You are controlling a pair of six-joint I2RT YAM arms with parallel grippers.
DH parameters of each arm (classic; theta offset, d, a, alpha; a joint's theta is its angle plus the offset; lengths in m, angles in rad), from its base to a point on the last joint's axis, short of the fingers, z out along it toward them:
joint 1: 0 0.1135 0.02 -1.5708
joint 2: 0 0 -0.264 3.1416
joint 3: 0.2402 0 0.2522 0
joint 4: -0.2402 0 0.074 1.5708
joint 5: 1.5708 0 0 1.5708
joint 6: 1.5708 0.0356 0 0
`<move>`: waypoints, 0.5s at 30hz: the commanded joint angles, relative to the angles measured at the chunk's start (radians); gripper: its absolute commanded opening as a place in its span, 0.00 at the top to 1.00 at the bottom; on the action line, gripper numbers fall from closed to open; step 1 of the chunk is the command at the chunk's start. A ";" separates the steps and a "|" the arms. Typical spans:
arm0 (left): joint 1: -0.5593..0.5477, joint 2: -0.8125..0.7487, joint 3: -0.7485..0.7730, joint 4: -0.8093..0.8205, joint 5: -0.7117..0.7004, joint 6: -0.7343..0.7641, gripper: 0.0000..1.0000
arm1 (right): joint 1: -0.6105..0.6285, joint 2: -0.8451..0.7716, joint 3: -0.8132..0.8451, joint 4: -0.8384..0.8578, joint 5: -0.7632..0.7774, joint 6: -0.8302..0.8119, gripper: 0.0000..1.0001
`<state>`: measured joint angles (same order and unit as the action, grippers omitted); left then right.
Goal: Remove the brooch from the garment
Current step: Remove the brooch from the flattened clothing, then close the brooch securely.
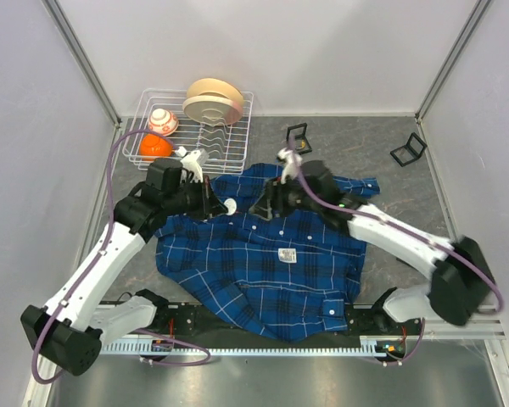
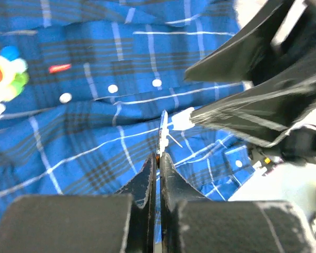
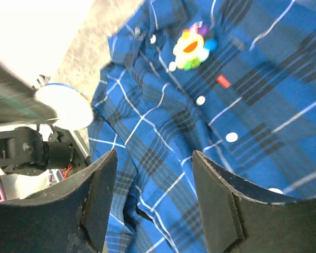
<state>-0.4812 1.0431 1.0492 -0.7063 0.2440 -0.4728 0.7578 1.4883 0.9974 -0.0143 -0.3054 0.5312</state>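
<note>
Open, empty right hand [image 3: 154, 205] faces the brooch [image 3: 194, 46] on the shirt [image 3: 263, 105] straight ahead and appears farther; closed left hand [image 2: 158, 174] has it off to one side.

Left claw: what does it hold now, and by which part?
A thin white round disc, pinched by its rim in the shut left claw.

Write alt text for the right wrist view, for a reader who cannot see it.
A colourful flower-shaped brooch sits on a dark-blue plaid shirt beside its white buttons, higher in the picture than the right gripper, whose two dark fingers stand open and empty. At the left edge, a white disc shows, blurred.
</note>
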 commanded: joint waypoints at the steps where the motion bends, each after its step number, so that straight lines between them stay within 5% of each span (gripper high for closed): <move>1: 0.078 0.017 -0.043 0.240 0.516 0.220 0.98 | -0.104 -0.216 -0.094 -0.177 -0.124 -0.225 0.32; 6: 0.082 0.026 -0.093 0.373 0.858 0.244 0.98 | -0.109 -0.355 -0.149 -0.136 -0.331 -0.307 0.30; 15: 0.081 0.038 -0.138 0.469 0.960 0.207 0.98 | -0.110 -0.392 -0.181 0.086 -0.509 -0.166 0.40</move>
<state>-0.4011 1.0775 0.9237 -0.3130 1.0866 -0.2924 0.6476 1.1267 0.8307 -0.0818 -0.6872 0.3016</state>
